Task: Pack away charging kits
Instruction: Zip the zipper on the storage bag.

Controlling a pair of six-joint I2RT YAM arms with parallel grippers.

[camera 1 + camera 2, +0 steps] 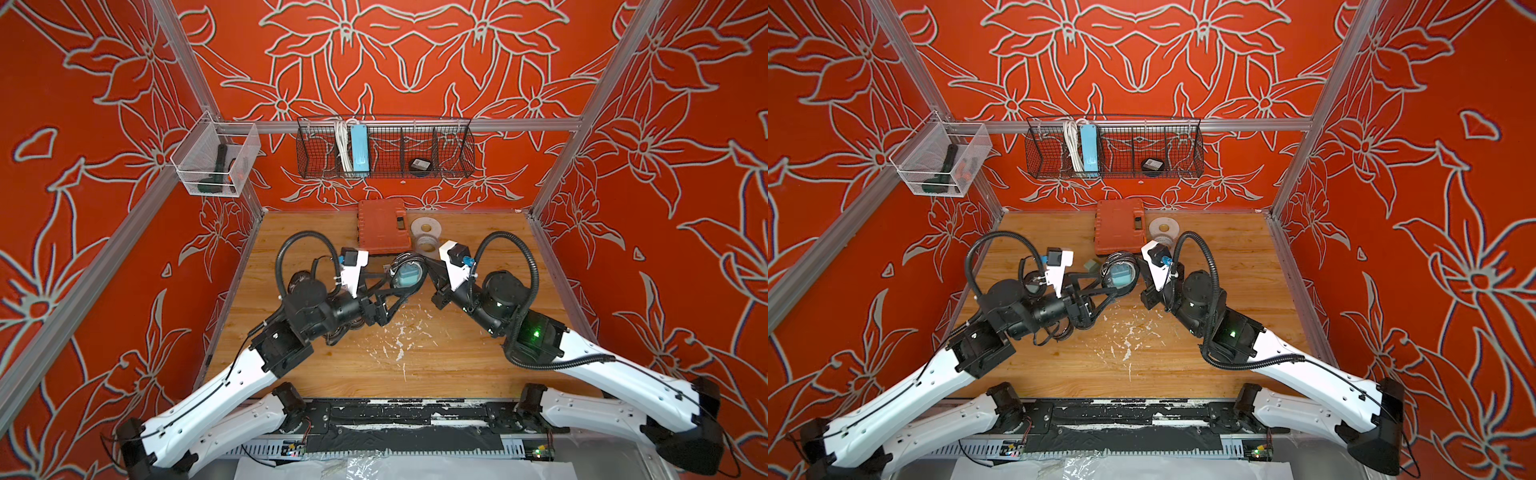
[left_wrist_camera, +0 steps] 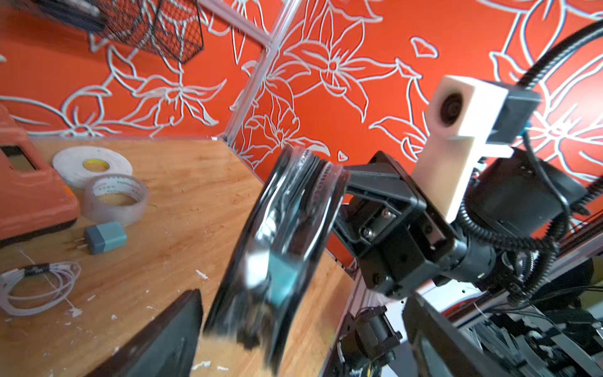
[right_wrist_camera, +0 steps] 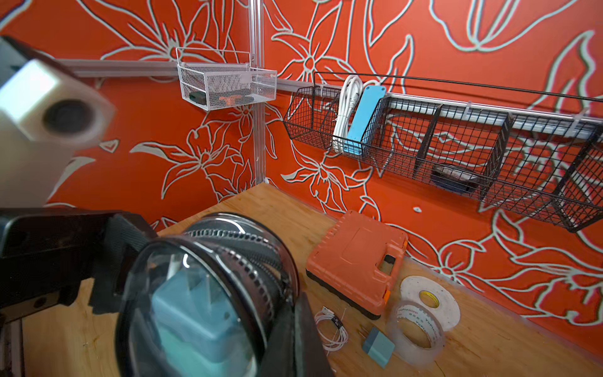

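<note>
At the bottom of the frame in both top views, two white and black arms, the left arm (image 1: 232,374) and the right arm (image 1: 602,370), reaching up over the wooden bench (image 1: 436,365) and meeting in the middle. Between them an oval pouch (image 1: 405,272) with a black rim and a clear face, held up on its edge and tilted. Inside it a teal plug (image 3: 192,310) and a bit of something white, too blurry to name. On its rim, the right jaws, shut tight on it. Around it, the left jaws, wide open, one finger on each side of the pouch; touching it or not, hard to tell.

Just left of the pouch, flat on the bench, a loose teal plug (image 1: 1090,264) with metal prongs. Near it a small coil of white cable (image 3: 331,329).

A little higher in the frame, an orange case (image 1: 382,226). Just right of it a clear tape roll (image 3: 416,333) and a white tape roll (image 1: 428,227), the two rolls touching.

Farthest back, on the red flowered wall, a long black wire basket (image 1: 453,149). In one part a light-blue power strip (image 1: 358,147) and a white cord (image 1: 341,145), standing up. In a part farther right a dark round pouch (image 1: 419,165), alone. In the upper left, a small white mesh basket (image 1: 249,149) with a dark tool (image 1: 216,170) inside
</note>
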